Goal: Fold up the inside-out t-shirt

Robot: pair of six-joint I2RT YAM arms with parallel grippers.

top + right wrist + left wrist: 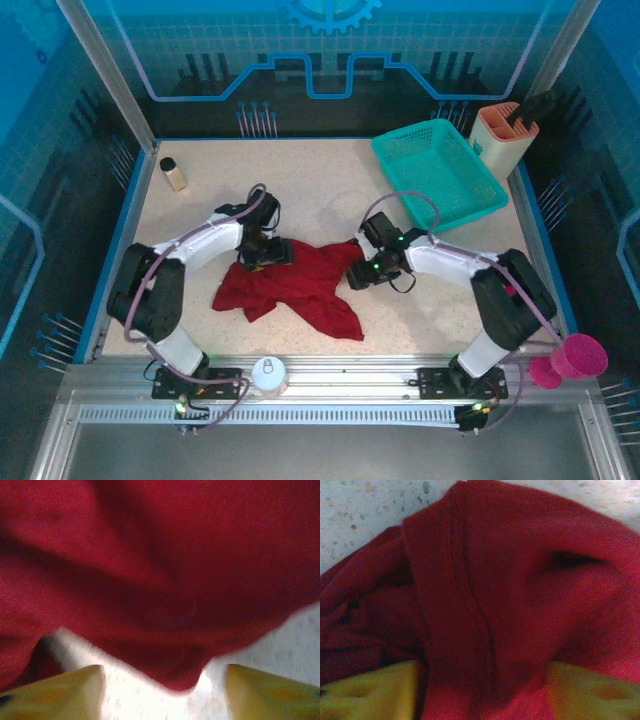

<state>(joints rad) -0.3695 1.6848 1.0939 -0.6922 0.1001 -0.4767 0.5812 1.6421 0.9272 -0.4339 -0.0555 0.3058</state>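
While both arms reach inward over the speckled table (330, 190), the inside-out t-shirt (290, 285) lies in a crumpled dark red heap near the table's middle. It is well apart from the teal basket (385, 150) at the far right.

My left gripper (268, 250) sits on the heap's upper left edge. From its wrist camera, the yellow fingers (365, 690) stand apart with a raised ridge of cloth, carrying a stitched seam, filling the space between them. I cannot tell whether they are pinching that ridge or only straddling it.

My right gripper (362, 272) is at the heap's upper right edge. Its fingers (55, 690) stand apart with bare table between them, and a point of the cloth's edge reaches into the gap. That claw holds nothing.

I judge the shirt to be light, limp and not fragile. It should sag and bunch wherever it is unsupported, and lifting one spot will likely drag loose layers along. The seam or hem looks the best place to take hold, since the doubled cloth gives the pads more to bite. I would take one edge on each side, so the cloth can be spread flat.
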